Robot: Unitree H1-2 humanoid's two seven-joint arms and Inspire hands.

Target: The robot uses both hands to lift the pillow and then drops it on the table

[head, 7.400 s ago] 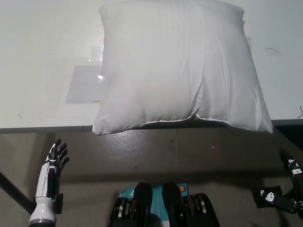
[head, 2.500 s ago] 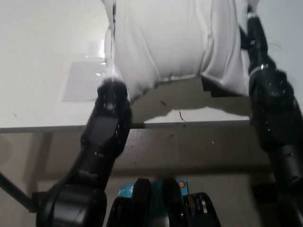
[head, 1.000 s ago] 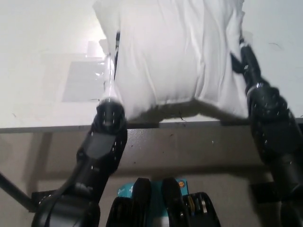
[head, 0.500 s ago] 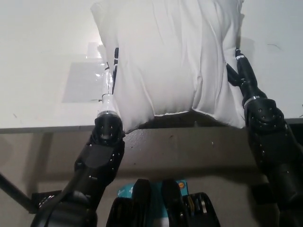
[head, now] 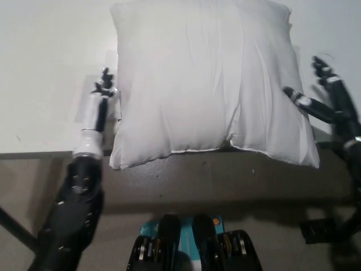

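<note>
Fingers of the left hand [head: 100, 93] and right hand [head: 326, 90] are spread, holding nothing, beside the pillow [head: 208, 84] lying on the table [head: 45, 68], so the drop looks done.

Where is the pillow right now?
In the head view the white pillow lies on the white table, its near edge overhanging the table's front edge, between the open left hand and right hand, neither holding it.
</note>
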